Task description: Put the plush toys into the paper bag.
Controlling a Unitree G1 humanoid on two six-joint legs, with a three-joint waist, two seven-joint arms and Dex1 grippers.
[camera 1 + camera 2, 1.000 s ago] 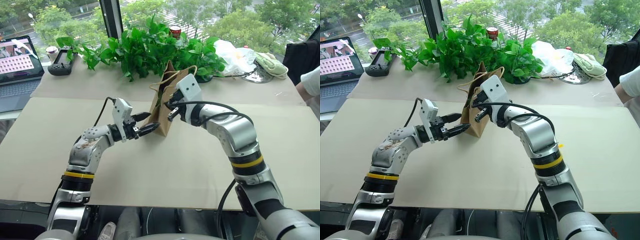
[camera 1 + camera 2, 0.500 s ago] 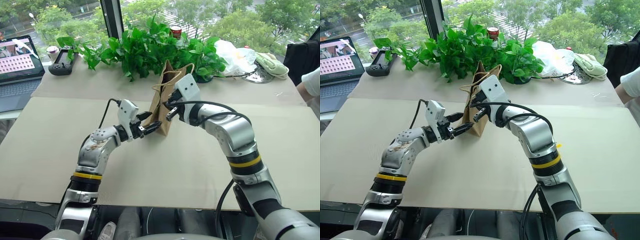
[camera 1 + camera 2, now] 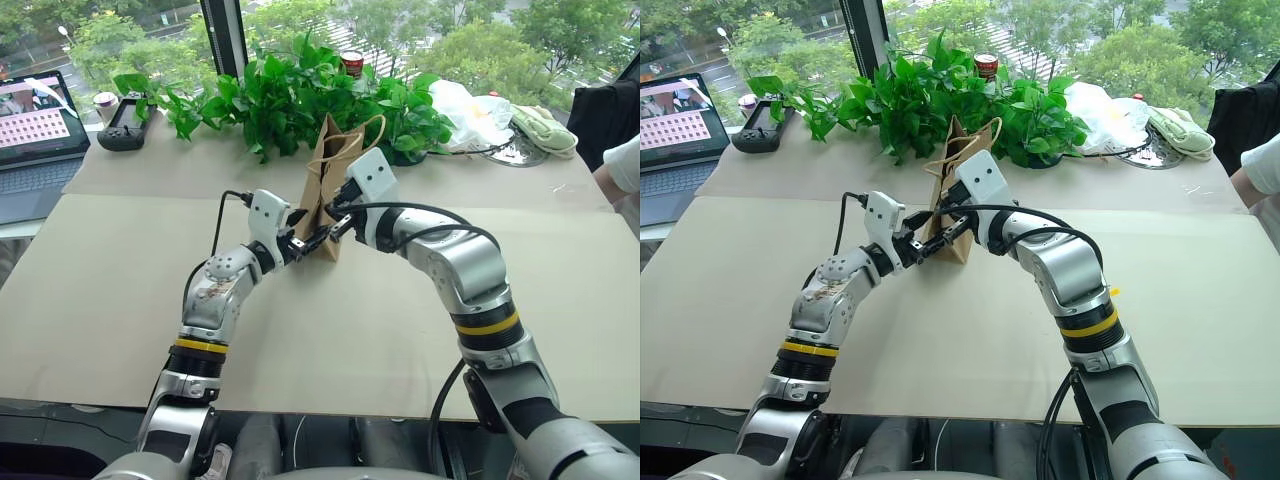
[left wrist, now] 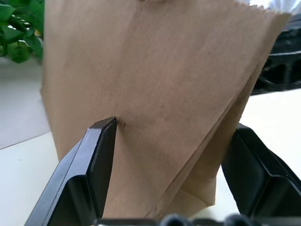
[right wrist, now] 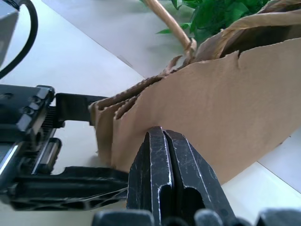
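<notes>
Left pincer (image 4: 164, 155) now forward, apart astride unmarked paper bag (image 3: 330, 175); right pincer (image 5: 167, 155) together.

Beige table (image 3: 120, 300); far edge: leafy plants (image 3: 290, 95), laptop (image 3: 35, 140) far left, white plastic bag (image 3: 465, 110) far right. Window (image 3: 120, 30) behind, daylight, trees outside.

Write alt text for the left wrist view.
A brown paper bag stands on a pale table, between the open black fingers of the left gripper. Green leaves show behind it.
</notes>
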